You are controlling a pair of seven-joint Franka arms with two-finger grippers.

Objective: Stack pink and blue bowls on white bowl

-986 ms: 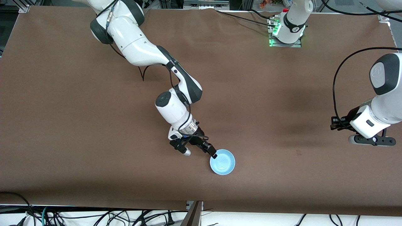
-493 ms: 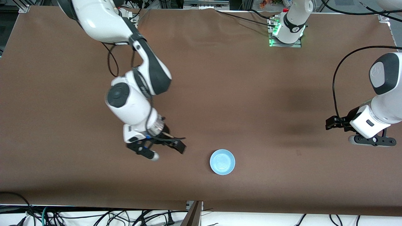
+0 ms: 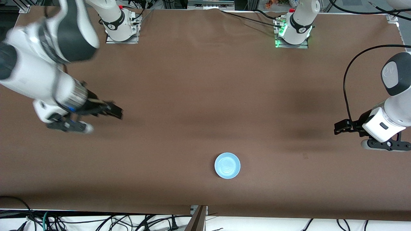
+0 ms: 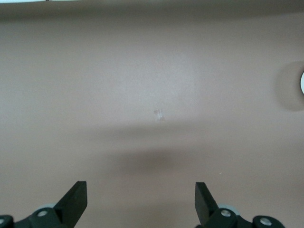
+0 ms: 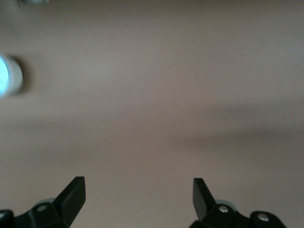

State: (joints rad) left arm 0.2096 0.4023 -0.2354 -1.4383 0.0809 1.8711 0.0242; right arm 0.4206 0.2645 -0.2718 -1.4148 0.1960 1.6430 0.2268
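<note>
The blue bowl (image 3: 227, 165) is seen resting upright on the table (image 3: 199, 96), in the half nearer the front camera and roughly midway between the two arms' ends. Only blue is shown from above; no pink bowl and no white bowl can be made out separately anywhere on the surface. In the right wrist view a pale band is seen beneath the blue top (image 5: 5, 76), so it is judged that the blue bowl may be sitting on other bowls, though this cannot be confirmed. If so, the stacking would be finished or nearly so, and nothing else would be left to pick up.

The right gripper (image 3: 96, 117) is held over bare table, well apart from the blue bowl and toward the right arm's end; its fingers are spread wide and nothing is carried between them. The left gripper (image 3: 341, 128) waits over the table toward the left arm's end, also well apart from the bowl, likewise parted and empty.

The table is covered in plain brown cloth with soft shadows. Farther from the bowl, the two arm bases (image 3: 292, 29) are mounted along the far edge, with cables (image 3: 244, 17) trailing near them.
</note>
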